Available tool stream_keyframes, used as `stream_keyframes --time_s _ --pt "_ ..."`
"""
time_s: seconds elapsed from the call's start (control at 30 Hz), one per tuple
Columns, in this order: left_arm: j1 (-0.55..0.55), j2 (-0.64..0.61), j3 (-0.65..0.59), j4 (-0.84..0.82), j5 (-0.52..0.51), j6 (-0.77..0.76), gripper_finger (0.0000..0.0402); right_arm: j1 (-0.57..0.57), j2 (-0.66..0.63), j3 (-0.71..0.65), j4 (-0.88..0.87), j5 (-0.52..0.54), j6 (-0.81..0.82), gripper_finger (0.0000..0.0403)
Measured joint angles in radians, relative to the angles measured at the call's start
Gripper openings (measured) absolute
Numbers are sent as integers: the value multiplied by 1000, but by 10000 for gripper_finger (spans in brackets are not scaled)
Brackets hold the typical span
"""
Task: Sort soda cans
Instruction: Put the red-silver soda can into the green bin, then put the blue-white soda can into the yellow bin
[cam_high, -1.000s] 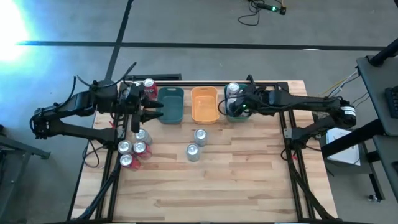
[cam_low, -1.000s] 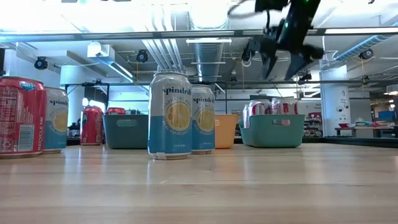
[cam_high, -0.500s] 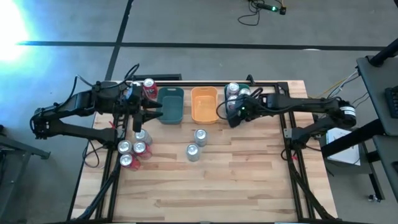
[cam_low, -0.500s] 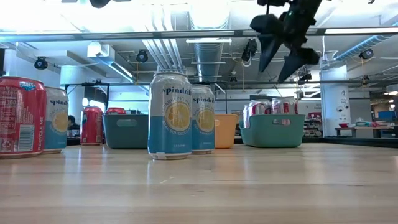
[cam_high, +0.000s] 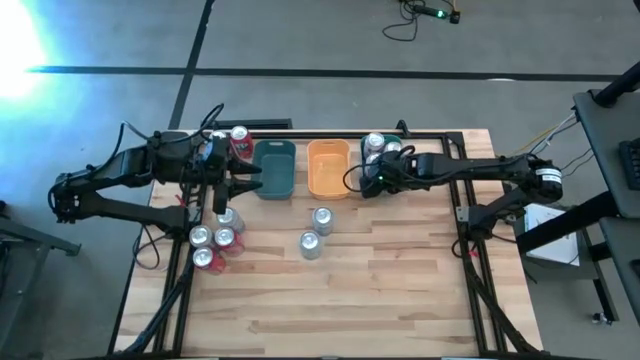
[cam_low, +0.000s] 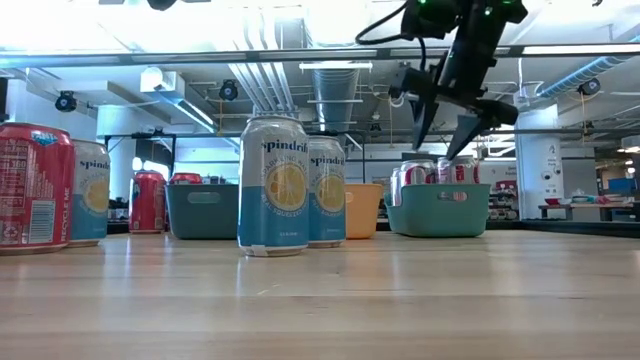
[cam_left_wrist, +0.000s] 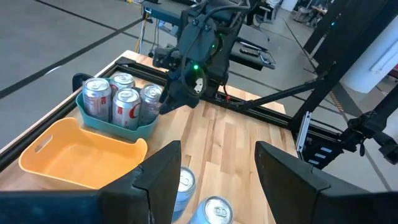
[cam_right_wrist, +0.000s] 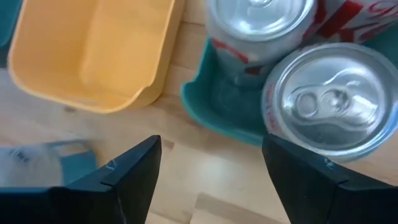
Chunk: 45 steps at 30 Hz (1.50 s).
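My right gripper (cam_high: 368, 184) (cam_low: 444, 122) (cam_right_wrist: 211, 180) stands open with nothing between its fingers. It hangs above the near left corner of the light teal tray (cam_right_wrist: 217, 106) (cam_low: 437, 208), beside the orange tray (cam_high: 328, 168). Several silver and red-white soda cans (cam_right_wrist: 336, 102) (cam_left_wrist: 118, 102) stand upright in the teal tray. Two blue soda cans (cam_high: 322, 220) (cam_high: 311, 244) stand at mid-table. My left gripper (cam_high: 246, 181) (cam_left_wrist: 217, 180) waits open by the dark teal tray (cam_high: 275, 168). A cluster of cans (cam_high: 214, 240) stands near it, and a red can (cam_high: 240, 140) stands behind it.
The three trays sit in a row along the table's far edge. The orange tray (cam_left_wrist: 74, 155) and the dark teal tray hold nothing that I can see. Bare wood (cam_high: 330, 300) stretches across the near half of the table. A metal frame runs around the table.
My right gripper has moved from above the teal tray toward the table's left, to the tray's edge beside the orange tray. It has come down a little and turned, staying open. The cans have not moved.
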<state>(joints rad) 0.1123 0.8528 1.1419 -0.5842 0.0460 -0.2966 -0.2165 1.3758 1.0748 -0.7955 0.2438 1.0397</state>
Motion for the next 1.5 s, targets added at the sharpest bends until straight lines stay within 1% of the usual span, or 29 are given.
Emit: stream_keyframes --time_s 0.1,0.4,0.57,0.77,0.9,1.0,1.1,1.17,1.23,1.3,1.33,1.4,1.5 --pt "0 -2 0 0 0 0 190 0 1 0 -3 34 -3 280" --pt "0 -11 0 0 10 0 190 0 -3 0 -9 48 -19 290" --pt "0 -13 0 -1 12 0 190 -2 -3 0 -27 86 -29 287" --pt "-1 -16 0 -5 19 -7 190 -4 -11 3 -35 84 -34 290" --pt "-1 -19 0 -18 19 -17 190 2 -26 46 -33 71 -108 300" --pt "-3 -21 0 -19 19 -19 190 3 -37 87 -40 63 -202 308" --pt "-7 -22 0 -19 22 -21 190 2 -42 118 -111 63 -233 311" --pt "-12 -22 0 -19 23 -22 190 0 -43 128 -144 63 -289 309" --pt "-22 -21 0 -19 23 -17 190 18 -47 130 -117 42 -404 306" --pt "-40 -21 0 -23 24 -2 190 57 -51 132 -45 -31 -516 302" --pt "-49 -21 -4 -26 24 3 190 77 -52 132 -2 -62 -544 300" --pt "-61 -21 -14 -46 25 7 190 125 -48 132 89 -72 -571 297" --pt "-71 -22 -36 -51 27 6 190 188 -27 132 229 -58 -628 293"
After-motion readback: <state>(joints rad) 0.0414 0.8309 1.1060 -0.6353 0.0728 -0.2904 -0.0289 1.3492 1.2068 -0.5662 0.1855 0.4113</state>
